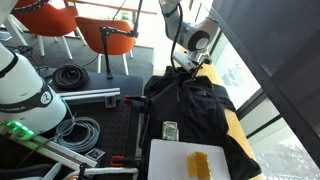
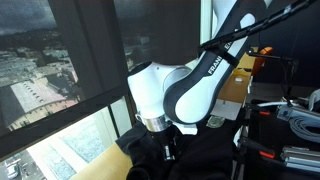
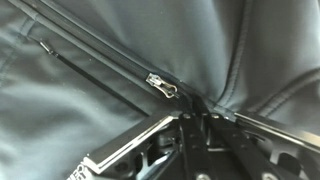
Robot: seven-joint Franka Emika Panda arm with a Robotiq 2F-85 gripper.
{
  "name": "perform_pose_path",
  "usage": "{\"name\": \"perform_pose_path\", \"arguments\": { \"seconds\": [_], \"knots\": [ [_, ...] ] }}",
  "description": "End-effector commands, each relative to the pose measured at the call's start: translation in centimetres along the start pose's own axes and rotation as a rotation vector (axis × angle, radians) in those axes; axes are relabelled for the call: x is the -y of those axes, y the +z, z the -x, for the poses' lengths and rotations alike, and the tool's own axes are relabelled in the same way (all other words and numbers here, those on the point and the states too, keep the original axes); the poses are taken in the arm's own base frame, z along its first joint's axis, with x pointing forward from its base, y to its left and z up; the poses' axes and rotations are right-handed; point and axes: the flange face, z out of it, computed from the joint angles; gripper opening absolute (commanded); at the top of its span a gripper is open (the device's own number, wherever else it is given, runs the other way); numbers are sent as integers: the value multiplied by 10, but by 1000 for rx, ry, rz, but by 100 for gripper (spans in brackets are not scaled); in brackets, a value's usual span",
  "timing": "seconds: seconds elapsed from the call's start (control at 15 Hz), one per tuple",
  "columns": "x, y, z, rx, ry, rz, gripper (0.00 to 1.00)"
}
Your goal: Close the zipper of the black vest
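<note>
Where the black vest point(image 1: 200, 108) lies spread out in an exterior view, the gripper point(image 1: 186, 66) stands down on its collar end. In the wrist view the zipper point(image 3: 100, 55) runs diagonally, and its silver slider point(image 3: 162, 86) sits just up and left of where the jaws meet. The jaws look pressed together; whether they pinch fabric cannot be told.
</note>
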Motion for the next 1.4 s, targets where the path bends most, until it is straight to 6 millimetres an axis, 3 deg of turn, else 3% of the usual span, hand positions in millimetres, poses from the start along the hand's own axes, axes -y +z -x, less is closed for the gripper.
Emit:
{"name": "perform_pose_path", "arguments": {
  "seconds": [0.0,0.33,1.33],
  "knots": [
    [28,0,-28,7,-40,2,2],
    [62,-2,-46,9,-89,13,2],
    [138,-31,-79,-29,-198,56,2]
  ]
}}
